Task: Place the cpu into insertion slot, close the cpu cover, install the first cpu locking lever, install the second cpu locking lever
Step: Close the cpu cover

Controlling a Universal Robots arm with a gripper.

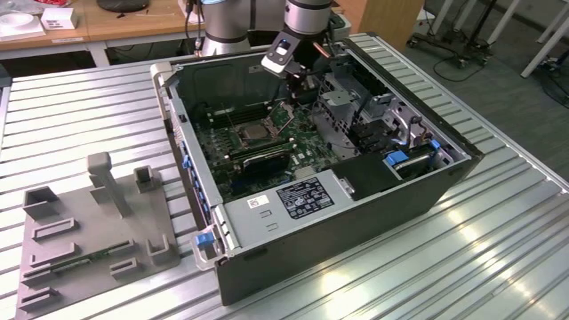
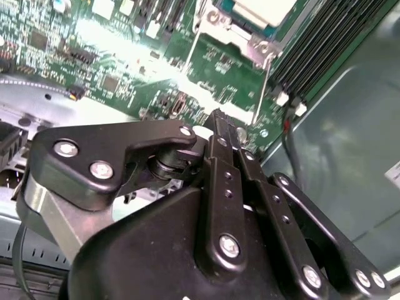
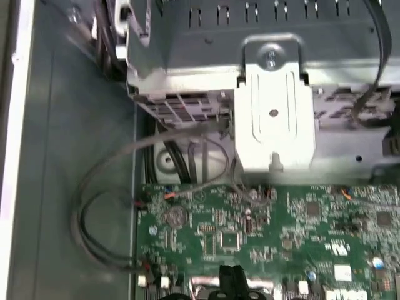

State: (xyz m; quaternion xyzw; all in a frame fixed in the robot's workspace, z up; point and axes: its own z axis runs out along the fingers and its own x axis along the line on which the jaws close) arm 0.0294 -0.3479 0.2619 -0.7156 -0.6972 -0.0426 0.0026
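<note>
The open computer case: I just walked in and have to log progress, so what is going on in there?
The robot arm's gripper is down inside the computer case, over the motherboard and near the socket, its fingers shut and empty. In the second wrist view the cpu lies in its socket with the cpu cover standing open. The locking levers are not latched.
</note>
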